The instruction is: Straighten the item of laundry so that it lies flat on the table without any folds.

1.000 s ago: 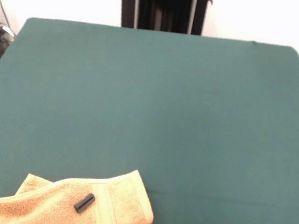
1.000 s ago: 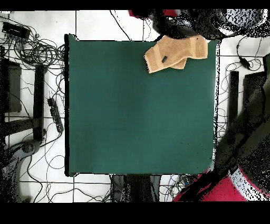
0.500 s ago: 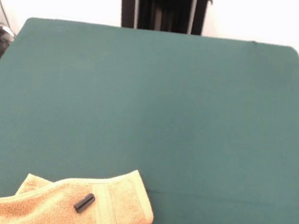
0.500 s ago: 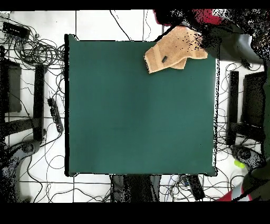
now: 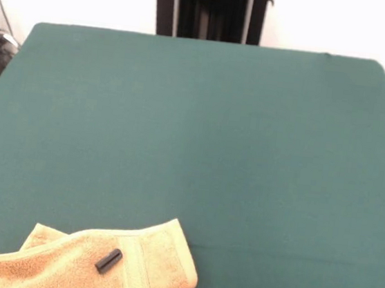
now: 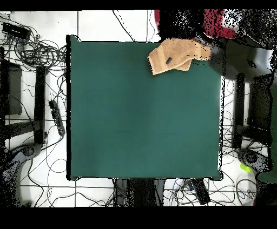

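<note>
Terry towel: golden-orange towel (image 5: 88, 264) lies at the front view's lower left, at the near edge of the surface, partly cut off by the picture's bottom edge.
Lie of cloth: rumpled, not flat; a corner flap peeks out at its left end and the ribbed band runs across near its right end, which curls up slightly.
Black cylinder: small black cylinder (image 5: 108, 260) rests on top of the towel, just left of the band.
Surface: dark green felt surface (image 5: 200, 138) is bare to the right of the towel.
Overhead check: towel (image 6: 174, 56) sits at the top edge of the surface (image 6: 140, 119), right of centre, with the cylinder (image 6: 168, 60) on it.
End effector: not in view in the front picture, and whether it is in the overhead one cannot be told; opening cannot be told.
Handling (judgement): light, soft, limp cloth; it will drape and drag rather than slide stiffly, and felt likely grips it.
Grasp point (judgement): the exposed right-hand corner by the band, pulling toward the open surface; the cylinder may roll off.
</note>
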